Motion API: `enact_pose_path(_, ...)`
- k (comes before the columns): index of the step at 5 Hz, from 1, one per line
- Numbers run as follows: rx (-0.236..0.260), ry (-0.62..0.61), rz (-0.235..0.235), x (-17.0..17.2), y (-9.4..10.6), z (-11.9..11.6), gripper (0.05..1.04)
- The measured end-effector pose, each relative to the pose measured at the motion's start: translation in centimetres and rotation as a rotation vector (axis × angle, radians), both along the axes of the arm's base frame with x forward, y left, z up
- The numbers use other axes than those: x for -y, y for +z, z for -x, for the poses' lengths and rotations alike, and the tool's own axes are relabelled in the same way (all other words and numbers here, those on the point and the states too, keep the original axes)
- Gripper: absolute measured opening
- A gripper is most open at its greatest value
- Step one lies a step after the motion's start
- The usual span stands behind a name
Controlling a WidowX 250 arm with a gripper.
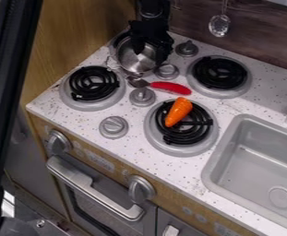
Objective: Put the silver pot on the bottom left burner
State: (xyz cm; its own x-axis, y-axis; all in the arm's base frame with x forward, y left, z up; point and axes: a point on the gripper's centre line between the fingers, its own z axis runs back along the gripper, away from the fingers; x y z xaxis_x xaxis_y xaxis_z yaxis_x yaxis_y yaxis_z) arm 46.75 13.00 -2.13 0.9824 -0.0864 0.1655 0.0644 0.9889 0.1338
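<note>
1. Speckled white counter [161, 169]; coiled black burner [93, 83] at left.
2. Shiny round pot [131, 61], back left, under the gripper [149, 53], its fingers parted astride the rim.
3. Red-handled utensil [171, 87] near the pot.
4. Orange carrot [179, 112] across another burner [198, 130].
5. Grey sink [256, 170].

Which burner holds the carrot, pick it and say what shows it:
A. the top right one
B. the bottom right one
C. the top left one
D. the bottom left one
B: the orange carrot lies across the black coil of the bottom right burner, the front burner nearer the sink.
</note>
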Motion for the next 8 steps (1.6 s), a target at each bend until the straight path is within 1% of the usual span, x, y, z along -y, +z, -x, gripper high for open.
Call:
enact_pose_path(1,-0.019,0.01,0.02,0.1,-1.4,-0.3,0.994)
enact_pose_path(2,-0.055,0.009,0.04,0.3,-2.1,-0.1,0.994)
enact_pose_path(3,-0.089,0.0,0.058,1.2,-3.3,0.1,0.964)
enact_pose_path(4,-0.096,0.0,0.045,0.9,-3.9,-0.1,0.699)
enact_pose_path(5,-0.097,0.004,0.033,0.6,-4.1,-0.1,0.401)
enact_pose_path(6,-0.08,0.0,0.012,0.2,-3.7,-0.4,0.191)
enact_pose_path(7,-0.078,-0.007,0.008,0.4,-3.6,-0.5,0.111)
enact_pose_path(8,-0.049,-0.019,-0.011,0.6,-1.5,-0.1,0.086)
